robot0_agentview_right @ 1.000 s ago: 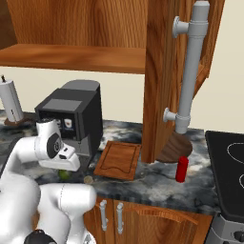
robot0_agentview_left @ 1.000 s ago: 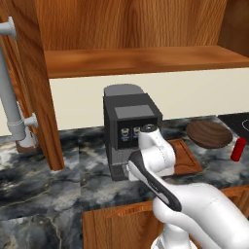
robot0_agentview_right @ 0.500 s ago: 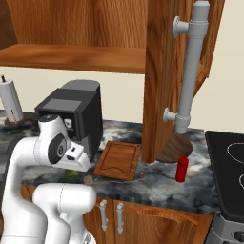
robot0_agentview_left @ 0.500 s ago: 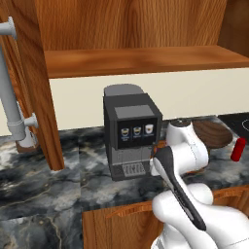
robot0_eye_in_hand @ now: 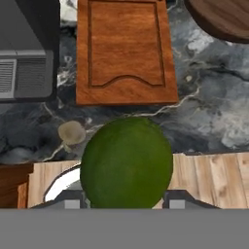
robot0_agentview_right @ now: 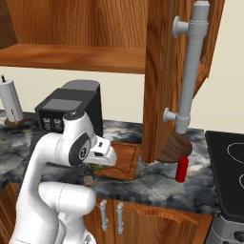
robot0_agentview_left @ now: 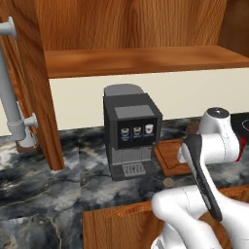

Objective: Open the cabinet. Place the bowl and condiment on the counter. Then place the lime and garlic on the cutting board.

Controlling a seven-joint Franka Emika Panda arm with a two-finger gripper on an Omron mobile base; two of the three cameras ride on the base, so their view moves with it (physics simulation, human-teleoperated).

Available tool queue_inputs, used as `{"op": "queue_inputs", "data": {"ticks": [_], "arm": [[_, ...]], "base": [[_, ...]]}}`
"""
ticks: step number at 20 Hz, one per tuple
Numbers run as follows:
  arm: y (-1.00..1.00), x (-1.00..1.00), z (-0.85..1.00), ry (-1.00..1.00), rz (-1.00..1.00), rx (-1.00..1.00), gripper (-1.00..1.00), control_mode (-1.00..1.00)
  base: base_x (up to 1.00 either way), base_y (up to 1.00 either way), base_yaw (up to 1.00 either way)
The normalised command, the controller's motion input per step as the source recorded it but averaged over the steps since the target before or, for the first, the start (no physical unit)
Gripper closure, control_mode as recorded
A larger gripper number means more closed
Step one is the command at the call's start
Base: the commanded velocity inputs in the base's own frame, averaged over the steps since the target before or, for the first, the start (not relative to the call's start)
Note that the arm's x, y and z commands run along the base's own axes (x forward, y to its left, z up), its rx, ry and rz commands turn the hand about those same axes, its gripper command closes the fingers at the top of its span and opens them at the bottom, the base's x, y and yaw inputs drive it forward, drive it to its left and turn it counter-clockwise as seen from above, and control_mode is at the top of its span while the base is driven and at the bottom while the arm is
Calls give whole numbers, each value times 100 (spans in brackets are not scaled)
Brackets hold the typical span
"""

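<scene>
Lime [robot0_eye_in_hand: 126,163] sits between the fingers [robot0_eye_in_hand: 121,203], clenched on it, held above the front edge of the surface [robot0_eye_in_hand: 204,121]. Left to right in the hand view: coffee machine [robot0_eye_in_hand: 26,48] at the left edge; garlic [robot0_eye_in_hand: 72,132] on the marble just left of the lime, near the board's corner but apart from it; cutting board [robot0_eye_in_hand: 124,51] bare, directly ahead; bowl [robot0_eye_in_hand: 221,17] at the upper right, resting on the surface. In the right base view the cabinet [robot0_agentview_right: 162,76] door stands open, bar handle [robot0_agentview_right: 188,71] facing out; the bowl lies partly behind the door, with the condiment [robot0_agentview_right: 181,169] upright on the surface beside it.
</scene>
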Motion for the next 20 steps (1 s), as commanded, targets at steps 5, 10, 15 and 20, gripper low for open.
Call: {"op": "queue_inputs", "data": {"ticks": [5,10,15,20], "arm": [[-40,83,-10,0,14,0,100,-100],[-12,88,-10,0,16,0,100,-100],[0,84,-41,0,15,0,100,-100],[0,87,-50,1,12,0,100,-100]], "base": [[0,0,0],[0,0,0],[0,0,0],[0,0,0]]}}
